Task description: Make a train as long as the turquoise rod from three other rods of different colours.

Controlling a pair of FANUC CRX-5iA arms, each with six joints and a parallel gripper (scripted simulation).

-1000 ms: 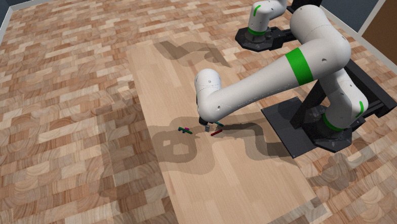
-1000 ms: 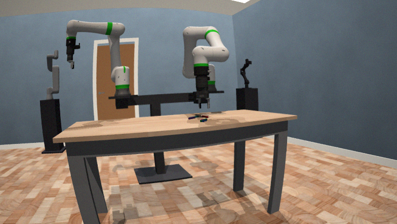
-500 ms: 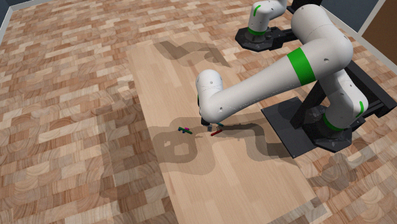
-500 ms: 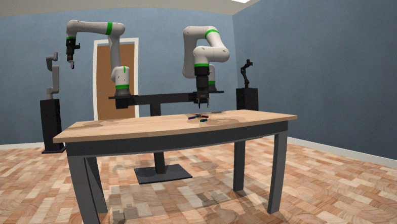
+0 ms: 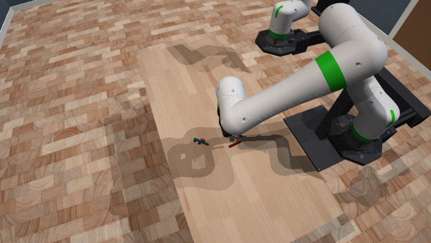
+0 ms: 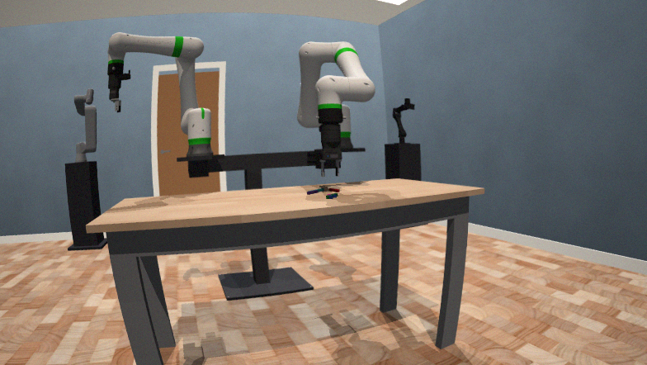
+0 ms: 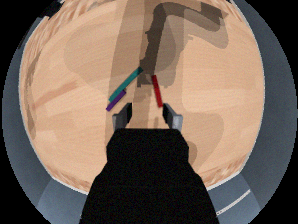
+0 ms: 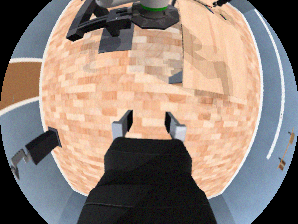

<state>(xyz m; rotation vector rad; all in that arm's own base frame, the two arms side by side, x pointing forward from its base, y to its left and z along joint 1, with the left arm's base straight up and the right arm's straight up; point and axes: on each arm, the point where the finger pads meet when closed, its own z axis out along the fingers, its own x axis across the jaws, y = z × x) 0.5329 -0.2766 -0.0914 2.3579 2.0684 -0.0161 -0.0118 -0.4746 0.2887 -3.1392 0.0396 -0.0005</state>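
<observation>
rod: the red rod [image 5: 235, 143] [image 6: 334, 190] [image 7: 157, 91] lies flat on the table [image 5: 256, 195] [image 6: 226, 199] [image 7: 215, 100], and looks the likely first pick, since red, magenta and blue would add up to turquoise.
bearing: in the left wrist view red lies ahead of the left gripper [image 5: 232, 138] [image 6: 329, 174] [image 7: 147, 109], off toward the picture's right-hand finger, not centred.
long axis: red runs mostly up and down that view, slightly slanted; the fingers stand either side of the middle, so a small turn and a sideways shift should let them close across its width.
nearer arm: the left, its fingers above the table; the right gripper [image 6: 118, 108] [image 8: 148, 117] hangs well apart from the rods.
fingers: both grippers wide, nothing between them.
turquoise rod [image 7: 125, 85]: up and to the left of the fingers in the wrist view, slanting, the purple rod [image 7: 116, 100] close along its lower end; a careless swing could nudge either.
small cluster: green rod [image 5: 201, 142], magenta rod [image 5: 202, 139] and blue rod [image 5: 194, 140] crowded together; whether they touch, i cannot tell.
train: not yet made.
writing: no brand or label readable.

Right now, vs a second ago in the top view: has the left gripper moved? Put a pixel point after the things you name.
Yes. The left gripper [image 5: 234, 138] [image 6: 330, 174] [image 7: 147, 109] has shifted slightly toward picture right, nearer the red rod [image 5: 235, 143] [image 6: 334, 190] [image 7: 157, 91], which has stayed put.
</observation>
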